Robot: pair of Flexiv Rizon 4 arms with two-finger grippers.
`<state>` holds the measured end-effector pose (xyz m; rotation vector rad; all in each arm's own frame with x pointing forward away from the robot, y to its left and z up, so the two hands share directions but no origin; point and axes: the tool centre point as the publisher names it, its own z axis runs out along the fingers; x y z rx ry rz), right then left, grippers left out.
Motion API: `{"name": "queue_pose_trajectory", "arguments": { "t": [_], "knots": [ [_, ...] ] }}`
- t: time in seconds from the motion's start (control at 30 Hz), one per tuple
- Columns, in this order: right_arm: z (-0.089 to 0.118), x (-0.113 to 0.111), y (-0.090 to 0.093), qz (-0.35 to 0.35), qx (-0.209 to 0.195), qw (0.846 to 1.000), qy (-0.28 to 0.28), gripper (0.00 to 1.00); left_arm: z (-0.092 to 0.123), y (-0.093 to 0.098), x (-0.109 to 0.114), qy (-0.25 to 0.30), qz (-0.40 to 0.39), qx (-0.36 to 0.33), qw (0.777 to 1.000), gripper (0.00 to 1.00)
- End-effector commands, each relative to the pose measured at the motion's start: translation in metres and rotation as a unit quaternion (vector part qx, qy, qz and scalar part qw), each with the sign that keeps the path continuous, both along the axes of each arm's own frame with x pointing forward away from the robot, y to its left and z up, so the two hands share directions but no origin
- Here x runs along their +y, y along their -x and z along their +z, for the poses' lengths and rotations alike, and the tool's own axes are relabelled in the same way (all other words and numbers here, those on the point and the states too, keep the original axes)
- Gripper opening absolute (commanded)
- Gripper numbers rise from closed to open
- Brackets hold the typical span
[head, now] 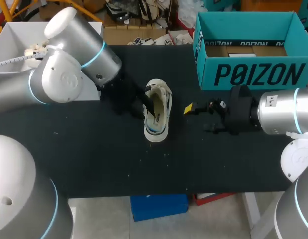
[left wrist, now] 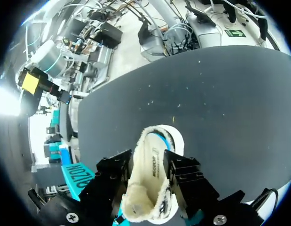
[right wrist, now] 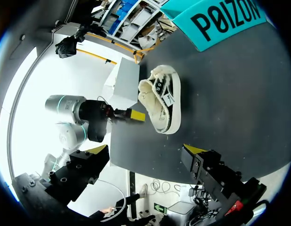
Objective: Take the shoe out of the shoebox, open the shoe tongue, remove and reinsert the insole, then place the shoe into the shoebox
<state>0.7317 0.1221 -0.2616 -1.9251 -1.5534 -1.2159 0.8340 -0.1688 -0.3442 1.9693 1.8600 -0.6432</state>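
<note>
A white shoe (head: pixel 161 118) with a fleecy lining lies on the black table, heel toward the front edge. My left gripper (head: pixel 148 105) comes in from the left at the shoe's collar. In the left wrist view the fleecy collar of the shoe (left wrist: pixel 157 141) sits between the black fingers (left wrist: pixel 116 172), both of which press against it; the yellow tips are hidden. From the right wrist, one yellow fingertip (right wrist: pixel 135 115) shows against the shoe's (right wrist: pixel 164 103) side. My right gripper (head: pixel 198 118) stands open a little right of the shoe, holding nothing. The open teal shoebox (head: pixel 253 74) stands at the back right.
A white bin (head: pixel 14 40) stands at the table's back left, behind my left arm. Bare black tabletop (head: pixel 94 154) stretches from the shoe to the front edge.
</note>
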Motion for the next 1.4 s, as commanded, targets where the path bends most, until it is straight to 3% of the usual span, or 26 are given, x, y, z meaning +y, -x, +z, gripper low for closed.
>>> {"name": "queue_pose_trajectory", "arguments": {
  "t": [0.03,1.4],
  "knots": [
    [0.000,0.000,0.000,0.000,0.001,1.000,0.000,1.00,-0.005,-0.002,-0.005,-0.054,-0.002,-0.002,0.999,0.00],
    [0.000,0.000,0.000,0.000,0.001,1.000,0.000,1.00,-0.068,-0.007,-0.019,-0.148,-0.019,0.011,0.989,0.00]
  ]
}}
